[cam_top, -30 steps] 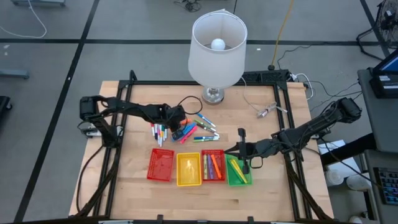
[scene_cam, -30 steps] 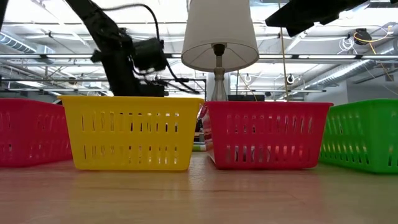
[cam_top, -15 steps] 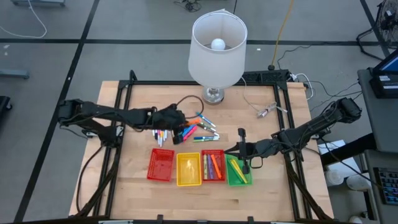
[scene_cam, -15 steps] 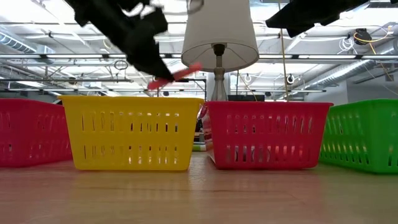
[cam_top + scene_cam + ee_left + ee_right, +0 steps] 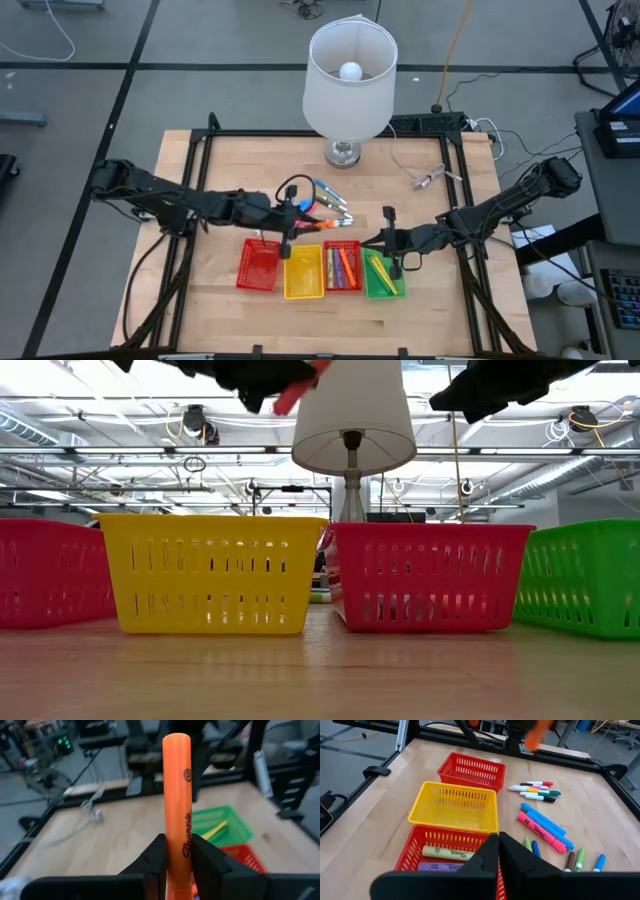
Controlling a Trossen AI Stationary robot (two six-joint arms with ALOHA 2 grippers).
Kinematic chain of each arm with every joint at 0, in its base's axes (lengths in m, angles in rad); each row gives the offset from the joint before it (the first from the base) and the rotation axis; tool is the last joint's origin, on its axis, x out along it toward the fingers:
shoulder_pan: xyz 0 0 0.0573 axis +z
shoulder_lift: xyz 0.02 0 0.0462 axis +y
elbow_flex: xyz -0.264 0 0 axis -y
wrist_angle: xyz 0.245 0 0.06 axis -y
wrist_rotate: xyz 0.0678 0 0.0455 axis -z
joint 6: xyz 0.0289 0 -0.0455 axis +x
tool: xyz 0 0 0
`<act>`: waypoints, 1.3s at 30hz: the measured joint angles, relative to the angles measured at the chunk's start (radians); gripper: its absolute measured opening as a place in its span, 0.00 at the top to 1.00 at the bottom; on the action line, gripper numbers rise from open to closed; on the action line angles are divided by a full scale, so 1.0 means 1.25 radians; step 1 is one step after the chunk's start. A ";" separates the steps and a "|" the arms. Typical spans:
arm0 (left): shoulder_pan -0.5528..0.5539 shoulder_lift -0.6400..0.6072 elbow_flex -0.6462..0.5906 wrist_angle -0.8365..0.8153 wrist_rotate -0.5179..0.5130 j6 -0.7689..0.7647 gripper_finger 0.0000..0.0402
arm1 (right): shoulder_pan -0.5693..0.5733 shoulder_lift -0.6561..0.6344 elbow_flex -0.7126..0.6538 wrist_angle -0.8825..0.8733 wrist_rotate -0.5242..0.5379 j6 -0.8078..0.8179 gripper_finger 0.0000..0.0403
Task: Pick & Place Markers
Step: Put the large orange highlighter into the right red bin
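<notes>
The left gripper [image 5: 290, 228] is up off the pile now and swinging over toward the trays, jaws clamped on an orange marker [image 5: 177, 795]; a second ago it was down among the loose markers [image 5: 325, 205] near the lamp [image 5: 349, 75], so the pick is made and the carry is on. In the high view it hangs over the gap between the left red tray [image 5: 258, 266] and the yellow tray [image 5: 303, 272]; in the low view the marker's orange tip pokes out high above the yellow tray, well clear of its rim. The marker stands straight up between the fingers in the left wrist view, gripped near its lower end. The right gripper [image 5: 392, 243] waits, closed and empty, just over the green tray [image 5: 383, 278], unmoved through the last second. My read: placing comes next, and the yellow tray, still empty, looks the likely home; plenty of markers remain on the table [image 5: 430, 215].
</notes>
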 joint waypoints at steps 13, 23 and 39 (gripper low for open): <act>-0.146 0.010 0.001 0.168 -0.092 -0.046 0.83 | 0.000 0.000 -0.025 0.003 0.000 0.007 1.00; -0.254 0.011 0.001 0.217 -0.213 -0.028 0.83 | -0.004 0.000 -0.047 0.016 0.000 0.069 1.00; -0.278 0.011 0.001 0.213 -0.237 -0.026 0.83 | -0.004 0.000 -0.047 0.015 0.000 0.099 1.00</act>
